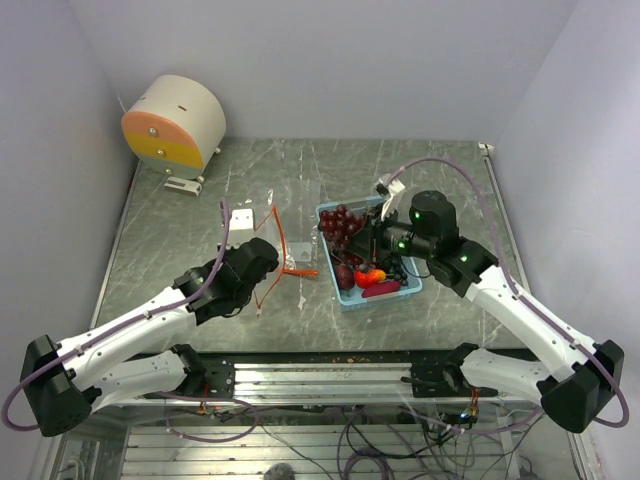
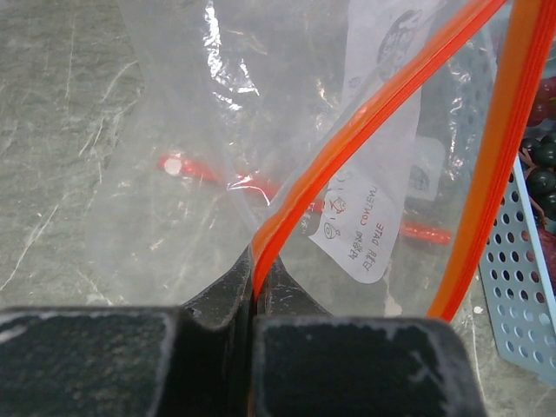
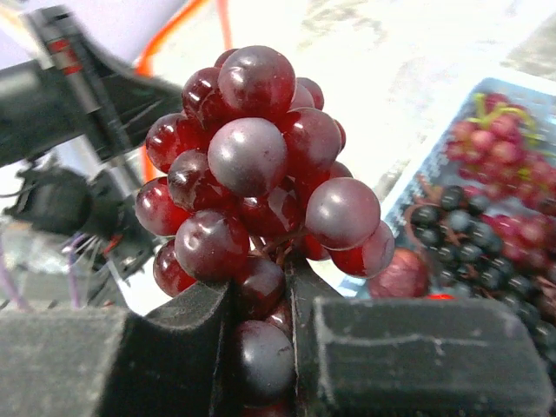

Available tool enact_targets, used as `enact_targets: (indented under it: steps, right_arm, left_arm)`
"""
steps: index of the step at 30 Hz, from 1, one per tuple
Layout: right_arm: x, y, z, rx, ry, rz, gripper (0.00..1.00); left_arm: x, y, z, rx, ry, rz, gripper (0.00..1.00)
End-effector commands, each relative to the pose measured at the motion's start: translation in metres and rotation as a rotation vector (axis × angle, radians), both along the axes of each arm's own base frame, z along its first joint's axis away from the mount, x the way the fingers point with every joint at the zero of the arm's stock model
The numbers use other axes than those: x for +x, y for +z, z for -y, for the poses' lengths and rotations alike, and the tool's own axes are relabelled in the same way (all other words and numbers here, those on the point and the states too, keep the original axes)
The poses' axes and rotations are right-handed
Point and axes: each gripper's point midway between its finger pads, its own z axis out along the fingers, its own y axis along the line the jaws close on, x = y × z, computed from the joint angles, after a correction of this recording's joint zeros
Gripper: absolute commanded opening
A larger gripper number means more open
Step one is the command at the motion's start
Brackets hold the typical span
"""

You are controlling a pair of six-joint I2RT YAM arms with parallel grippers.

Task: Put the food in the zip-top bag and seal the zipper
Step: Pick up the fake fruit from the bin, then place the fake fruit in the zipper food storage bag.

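Note:
The clear zip-top bag [image 1: 258, 212] lies left of the light blue tray [image 1: 410, 287]. My left gripper [image 1: 266, 262] is shut on the bag's orange-red zipper [image 1: 281, 240]. In the left wrist view the strip [image 2: 365, 122] runs up from the closed fingers [image 2: 258, 274], and a second strip [image 2: 499, 165] to the right shows the mouth parted. My right gripper [image 1: 362, 242] is shut on a dark red grape cluster [image 1: 340, 224], held over the tray's left end. In the right wrist view the cluster [image 3: 261, 156] fills the frame above the jaws [image 3: 263, 300]. More food [image 1: 372, 277] lies in the tray.
A cream drum with an orange and yellow face [image 1: 175, 122] stands at the back left. A small white block [image 1: 241, 216] is part of my left gripper. A white label [image 2: 373, 200] shows through the bag. Dark berries [image 3: 452, 234] and a pink cluster [image 3: 508, 148] lie in the tray.

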Motion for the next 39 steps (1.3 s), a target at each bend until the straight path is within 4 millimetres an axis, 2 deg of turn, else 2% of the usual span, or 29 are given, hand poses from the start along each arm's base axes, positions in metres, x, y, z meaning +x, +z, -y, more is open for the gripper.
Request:
enact_targets:
  steps: [1, 6, 14, 21, 28, 31, 34, 39]
  right_arm:
    - [-0.041, 0.023, -0.031, 0.169, 0.296, 0.018, 0.00]
    - [-0.072, 0.035, -0.049, 0.287, 0.497, 0.020, 0.00]
    - [-0.078, 0.022, -0.068, 0.324, 0.530, -0.010, 0.00]
    - [-0.041, 0.000, -0.087, 0.319, 0.380, -0.034, 0.00]
    - [-0.013, -0.018, -0.110, 0.321, 0.333, -0.059, 0.00]
    - [0.002, -0.034, -0.115, 0.244, 0.254, -0.078, 0.00]
    - [0.015, -0.057, -0.114, 0.094, 0.128, -0.101, 0.00]
    - [0.026, -0.050, -0.122, 0.046, 0.053, -0.125, 0.00]
  left_arm:
    - [0.004, 0.015, 0.011, -0.066, -0.020, 0.035, 0.07]
    - [0.007, 0.011, 0.014, -0.070, -0.023, 0.039, 0.07]
    - [0.011, 0.005, 0.023, -0.061, -0.033, 0.030, 0.07]
    - [0.009, 0.011, 0.028, -0.115, -0.063, 0.047, 0.07]
    - [0.005, 0.017, 0.033, -0.155, -0.107, 0.060, 0.07]
    - [0.004, 0.018, 0.034, -0.153, -0.118, 0.059, 0.07]
    - [0.004, 0.017, 0.034, -0.147, -0.123, 0.062, 0.07]
    - [0.007, 0.011, 0.042, -0.141, -0.153, 0.058, 0.07]
